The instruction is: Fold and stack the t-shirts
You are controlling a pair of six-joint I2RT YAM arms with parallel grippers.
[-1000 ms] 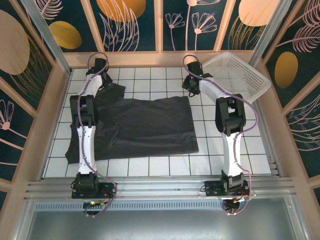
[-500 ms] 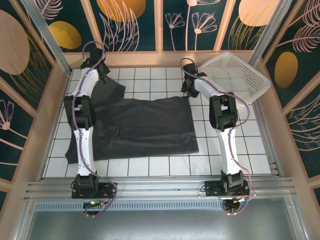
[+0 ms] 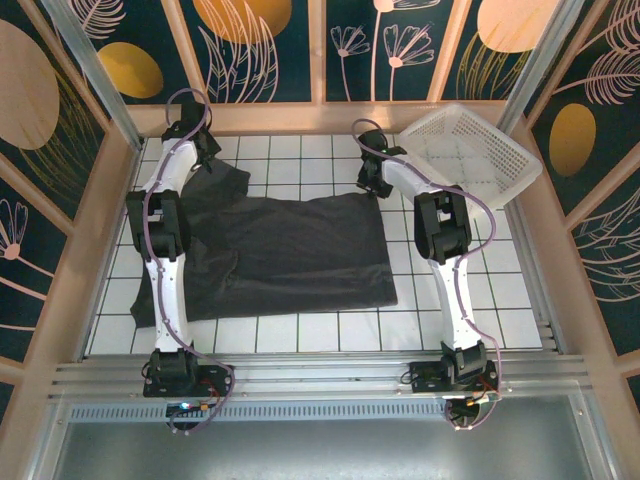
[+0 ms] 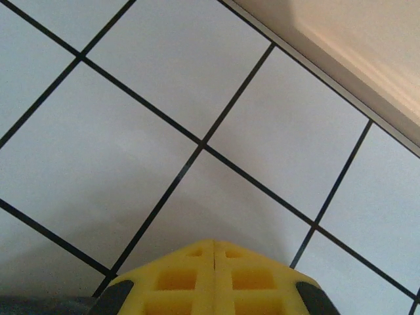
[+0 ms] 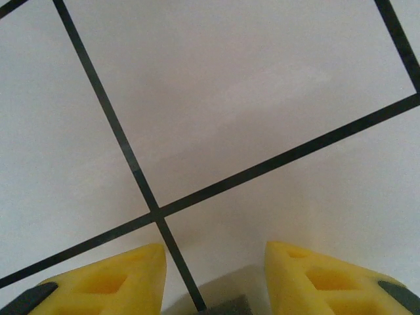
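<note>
**A:** What has changed for us over the last second?

**B:** Our left arm has risen and our right arm has come down. Our left gripper [image 3: 200,145] has drawn up the far-left sleeve. Our right gripper [image 3: 370,180] has swung inward, away from the white basket [image 3: 470,150], to the far-right corner of the t-shirt [image 3: 290,250].

**A:** And the shirt itself?

**B:** Its far-left sleeve has been lifted. It lies spread flat across the middle of the tiles between our two arms, with one sleeve raised at the far left.

**A:** Do we have hold of anything?

**B:** We'd say only with the left, on the far-left sleeve. From the left wrist, the yellow fingers [image 4: 170,279] are pressed tip to tip over bare tile with the cloth between them out of sight. Only a sliver of dark cloth shows at the bottom-left edge. From the right wrist, the fingers [image 5: 111,279] stand well apart. A dark edge of cloth sits low in the gap between them, not pinched.

**A:** What does that mean for the fold?

**B:** We judge it hasn't begun, and that we are taking hold of the far edge. The right side looks ready to close on its corner. The left is already shut on the cloth and has lifted it.
</note>
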